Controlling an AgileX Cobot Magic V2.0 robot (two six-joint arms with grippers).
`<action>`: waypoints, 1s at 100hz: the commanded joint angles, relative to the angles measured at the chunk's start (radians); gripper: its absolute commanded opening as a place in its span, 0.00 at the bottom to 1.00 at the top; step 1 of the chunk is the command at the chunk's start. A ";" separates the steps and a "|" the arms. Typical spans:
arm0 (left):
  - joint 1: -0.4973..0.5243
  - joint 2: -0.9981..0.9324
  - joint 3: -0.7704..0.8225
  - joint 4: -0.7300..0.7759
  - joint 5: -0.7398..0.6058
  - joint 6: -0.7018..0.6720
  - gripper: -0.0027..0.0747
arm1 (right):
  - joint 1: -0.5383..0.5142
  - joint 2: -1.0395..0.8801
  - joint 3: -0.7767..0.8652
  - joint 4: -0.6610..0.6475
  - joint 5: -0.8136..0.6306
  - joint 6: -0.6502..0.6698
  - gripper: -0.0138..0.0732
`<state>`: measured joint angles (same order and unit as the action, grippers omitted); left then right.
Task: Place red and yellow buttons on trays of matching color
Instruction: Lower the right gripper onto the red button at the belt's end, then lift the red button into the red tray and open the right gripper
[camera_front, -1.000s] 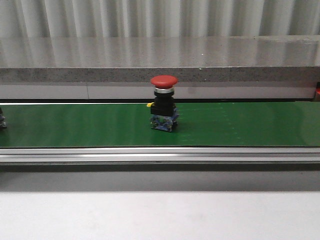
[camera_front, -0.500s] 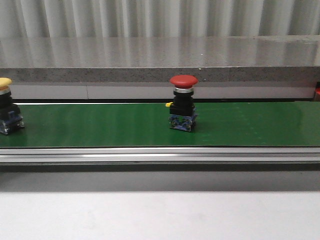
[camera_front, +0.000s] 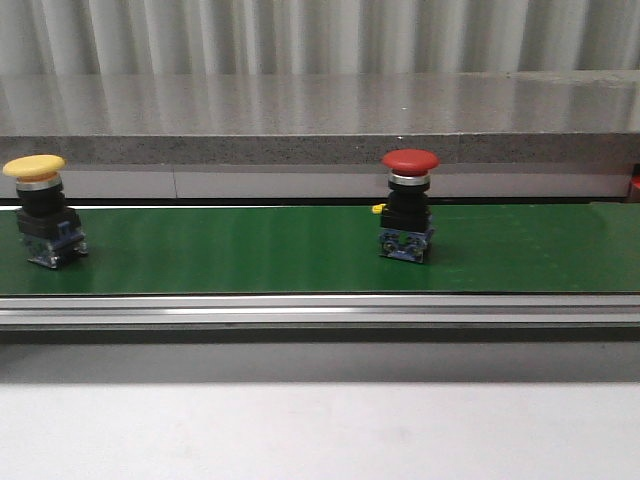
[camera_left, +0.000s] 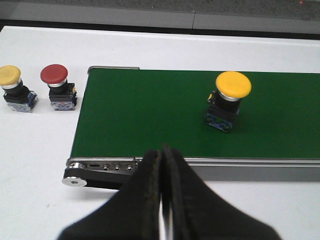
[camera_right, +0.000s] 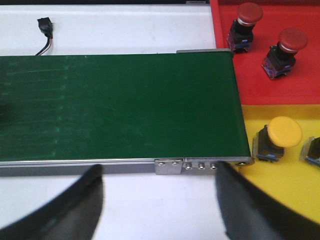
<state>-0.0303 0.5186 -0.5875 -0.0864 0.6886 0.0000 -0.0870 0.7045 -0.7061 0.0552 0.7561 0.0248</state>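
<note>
On the green belt (camera_front: 230, 250) a red button (camera_front: 408, 215) stands right of the middle, and a yellow button (camera_front: 42, 212) stands at its left end. The left wrist view shows that yellow button (camera_left: 227, 100) on the belt (camera_left: 145, 115); my left gripper (camera_left: 163, 162) hangs shut and empty over the belt's near rail. My right gripper (camera_right: 160, 200) is open and empty over the white table beside the belt's other end (camera_right: 125, 105). The red tray (camera_right: 260, 85) holds two red buttons (camera_right: 244, 21) (camera_right: 285, 52). The yellow tray (camera_right: 285, 185) holds a yellow button (camera_right: 277, 139).
A yellow button (camera_left: 15, 89) and a red button (camera_left: 57, 86) stand on the white table off the belt's left end. A small black connector with wires (camera_right: 44, 30) lies behind the belt. A grey stone ledge (camera_front: 320, 120) runs behind the belt.
The red button has ridden to the right along the belt. The yellow button has come fully into the front view from the left edge.
</note>
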 joint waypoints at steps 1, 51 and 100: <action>-0.007 0.004 -0.026 -0.015 -0.070 0.000 0.01 | 0.001 -0.003 -0.025 0.034 -0.084 -0.007 0.91; -0.007 0.004 -0.026 -0.015 -0.070 0.000 0.01 | 0.214 0.305 -0.152 0.118 -0.137 -0.155 0.88; -0.007 0.004 -0.026 -0.015 -0.070 0.000 0.01 | 0.350 0.697 -0.343 0.118 -0.162 -0.164 0.88</action>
<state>-0.0303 0.5186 -0.5875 -0.0864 0.6886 0.0000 0.2620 1.3807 -0.9913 0.1681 0.6555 -0.1275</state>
